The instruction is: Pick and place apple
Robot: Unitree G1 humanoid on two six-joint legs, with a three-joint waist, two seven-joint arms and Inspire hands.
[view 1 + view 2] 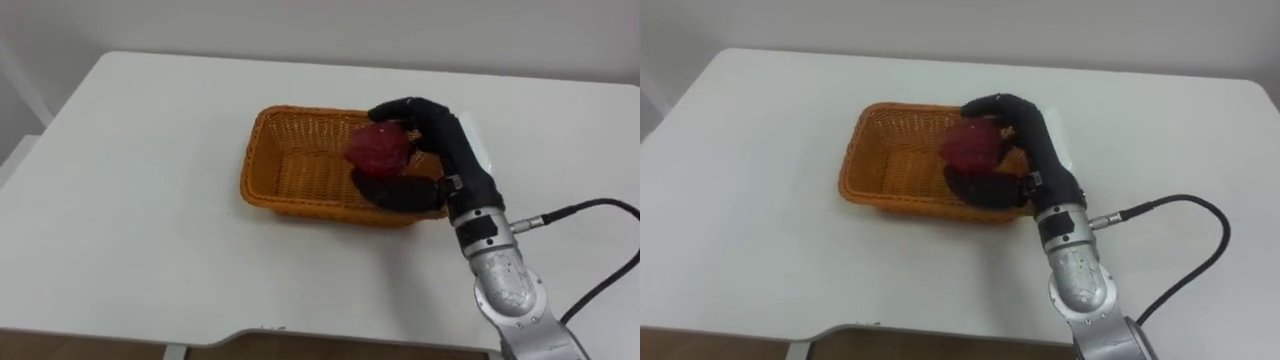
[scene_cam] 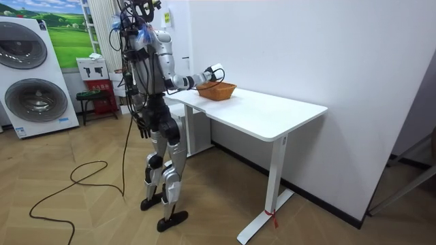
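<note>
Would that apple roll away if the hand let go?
Likely not far: the apple is round, but it is over the basket, whose walls should stop it. It looks firm, not squashed by the curled right hand.

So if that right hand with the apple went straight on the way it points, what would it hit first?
Likely the basket's far rim. The right hand, curled round the apple, may sit higher than it, though; then the wall behind the table lies ahead.

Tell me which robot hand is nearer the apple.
Right. The right robot hand grips the apple at the basket; the left robot hand hangs at the robot's side, far from it.
</note>
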